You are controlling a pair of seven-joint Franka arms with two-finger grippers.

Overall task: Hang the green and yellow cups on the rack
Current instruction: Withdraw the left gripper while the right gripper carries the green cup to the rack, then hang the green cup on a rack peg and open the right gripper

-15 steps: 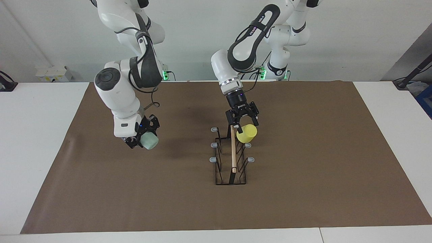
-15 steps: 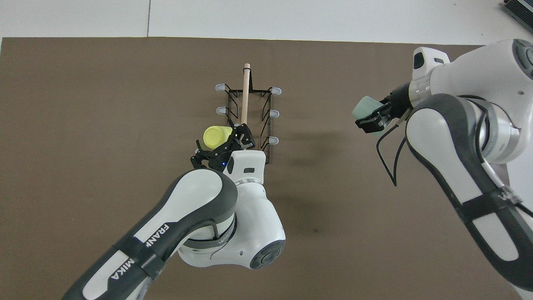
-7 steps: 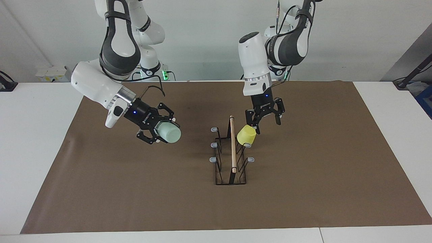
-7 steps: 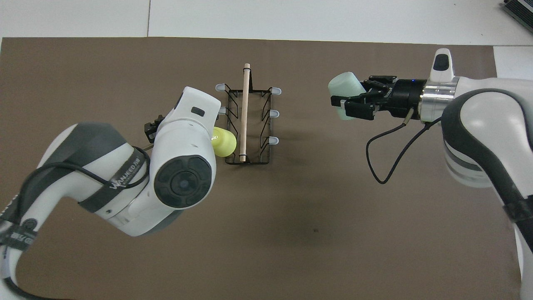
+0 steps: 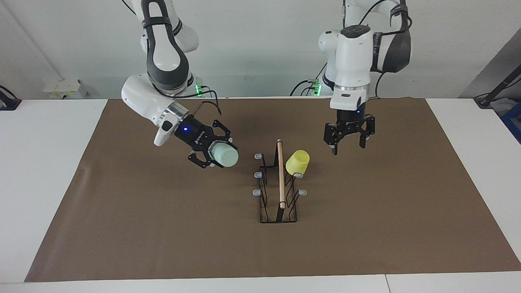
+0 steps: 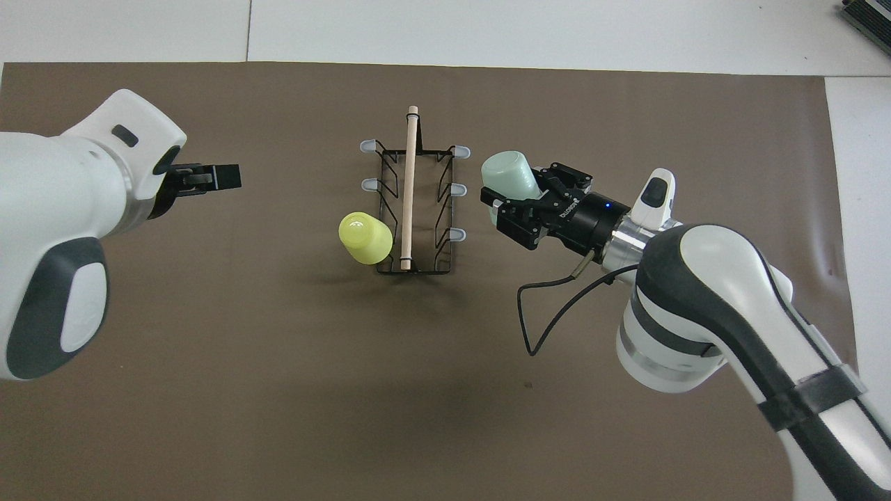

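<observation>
The black wire rack with its wooden rod stands mid-mat; it also shows in the overhead view. The yellow cup hangs mouth-down on the rack's peg nearest the robots, on the side toward the left arm's end, also seen in the overhead view. My left gripper is open and empty, raised over the mat beside the rack, apart from the yellow cup; it shows in the overhead view. My right gripper is shut on the mint green cup, held tilted in the air beside the rack's pegs toward the right arm's end.
A brown mat covers most of the white table. Several grey-blue tipped pegs on the rack are bare, such as one toward the right arm's end. A cable loops from the right wrist.
The left gripper let go of the yellow cup, which stays on its peg, and rose away toward the left arm's end. The right gripper carried the green cup close to the rack.
</observation>
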